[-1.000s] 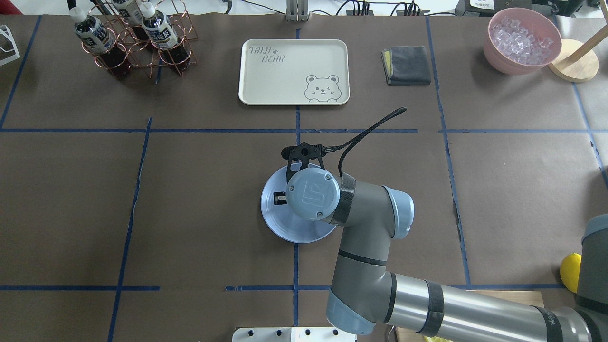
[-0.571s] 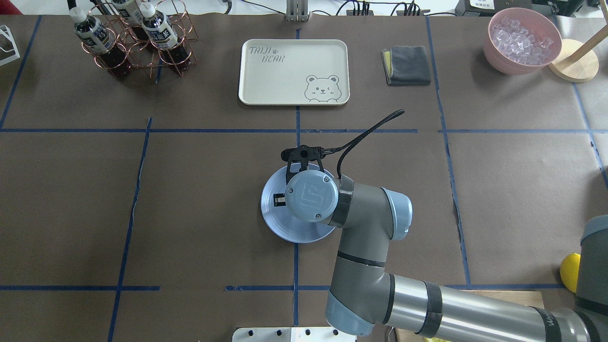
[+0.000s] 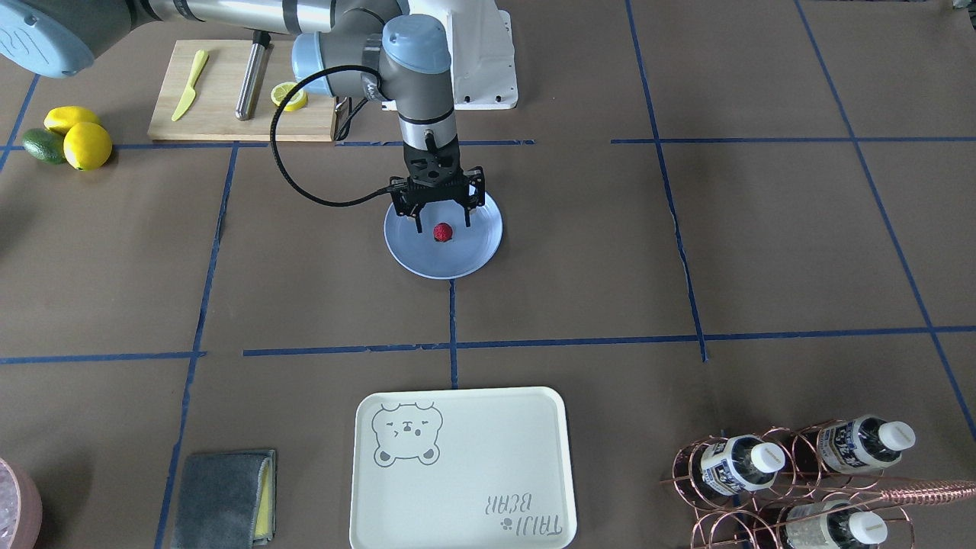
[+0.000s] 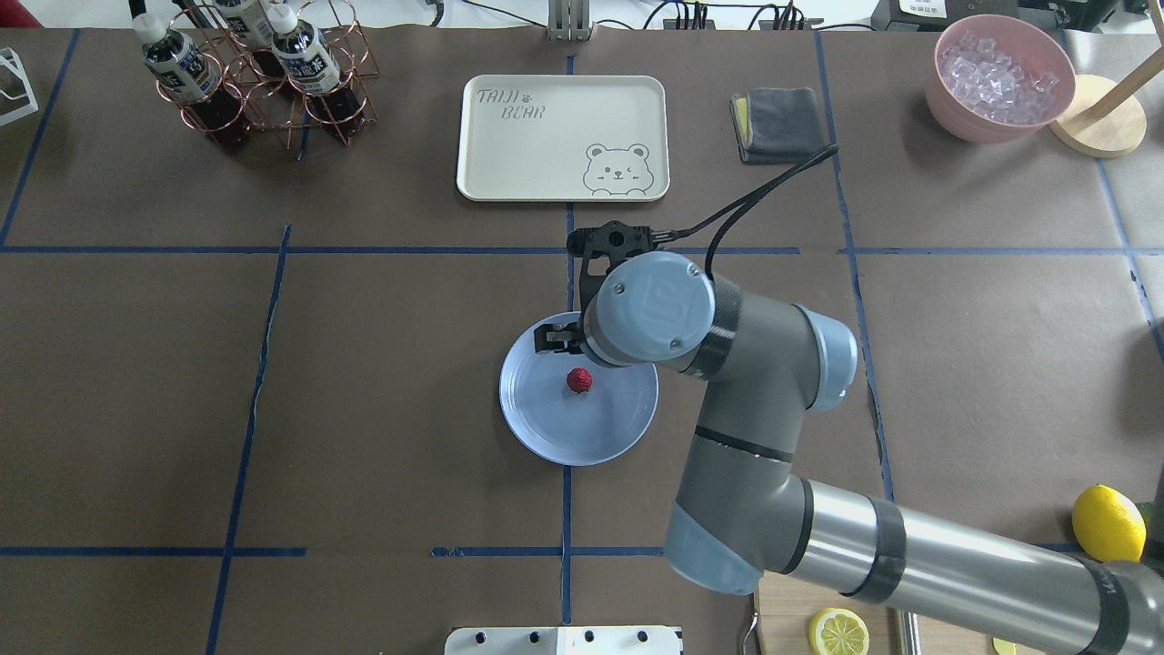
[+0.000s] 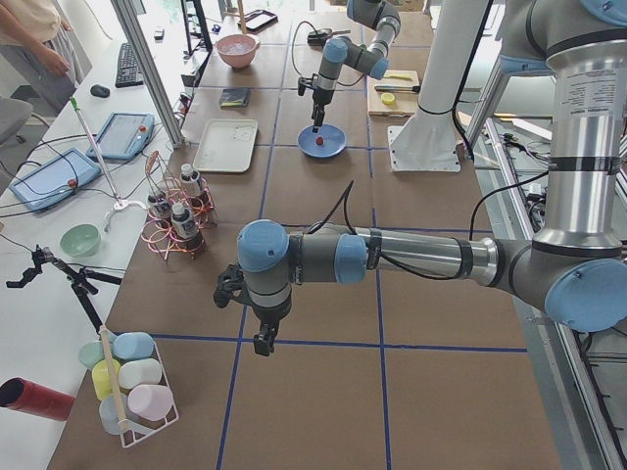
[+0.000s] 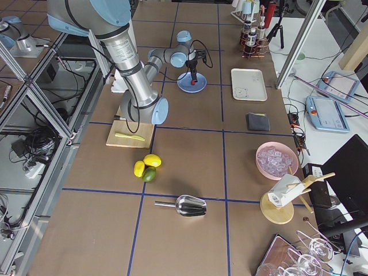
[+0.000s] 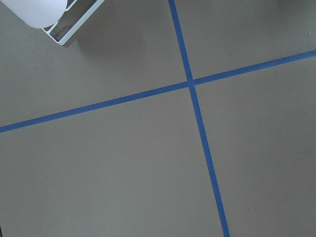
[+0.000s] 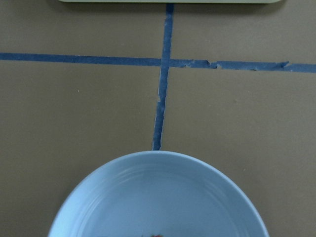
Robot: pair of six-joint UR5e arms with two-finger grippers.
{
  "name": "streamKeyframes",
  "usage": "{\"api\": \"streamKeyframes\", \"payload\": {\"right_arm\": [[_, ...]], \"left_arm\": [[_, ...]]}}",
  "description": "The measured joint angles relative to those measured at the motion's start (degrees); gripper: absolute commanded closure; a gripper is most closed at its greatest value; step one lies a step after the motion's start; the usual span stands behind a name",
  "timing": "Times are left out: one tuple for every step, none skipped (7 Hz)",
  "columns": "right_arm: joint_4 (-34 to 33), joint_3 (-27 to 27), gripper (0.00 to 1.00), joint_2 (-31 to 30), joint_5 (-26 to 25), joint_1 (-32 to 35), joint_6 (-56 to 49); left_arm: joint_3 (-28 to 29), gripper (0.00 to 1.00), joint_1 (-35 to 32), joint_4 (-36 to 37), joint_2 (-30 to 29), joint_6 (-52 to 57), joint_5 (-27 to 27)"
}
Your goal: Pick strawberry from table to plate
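1. the strawberry (image 4: 578,379) lies on the plate (image 4: 546,432), near its middle. the plate sits in the middle of the table (image 4: 382,364).
2. the right gripper (image 3: 442,221) hangs over the plate, close to the berry but not touching it. its fingers are spread apart and hold nothing.
3. the left gripper (image 5: 263,341) hangs high over bare table, far from the plate. i cannot tell if its fingers are spread or pressed together.
4. seen from above, the right arm (image 4: 727,327) hides most of its own gripper and a bit of the plate's rim.
5. past the plate lies one bear tray (image 4: 546,136). next to it is one grey cloth (image 4: 780,123), then one pink bowl (image 4: 946,100) full of ice.
6. one wire rack (image 4: 273,95) holds three bottles (image 4: 300,55).
7. near the robot, two lemons (image 3: 88,145) and one lime (image 3: 42,145) sit in a little bunch.
8. one wooden board (image 3: 221,122) holds one lemon half (image 3: 290,96) and one yellow knife (image 3: 187,84).
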Motion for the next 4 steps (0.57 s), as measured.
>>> {"api": "streamKeyframes", "payload": {"right_arm": [[0.0,3.3,0.00,-2.9,4.6,4.6,-4.4],[0.0,5.4,0.00,-6.5,10.2,10.3,-10.6],[0.2,6.7,0.00,-11.2,15.6,16.5,-19.0],[0.4,7.9,0.00,-17.1,20.7,23.1,-29.4]], "left_arm": [[-0.1,0.00,0.0,0.1,0.4,0.0,0.0],[-0.3,0.00,-0.1,0.1,1.1,0.0,0.0],[-0.5,0.00,-0.1,0.1,1.5,-0.1,0.2],[-0.8,0.00,-0.1,0.1,1.8,-0.1,0.2]]}}
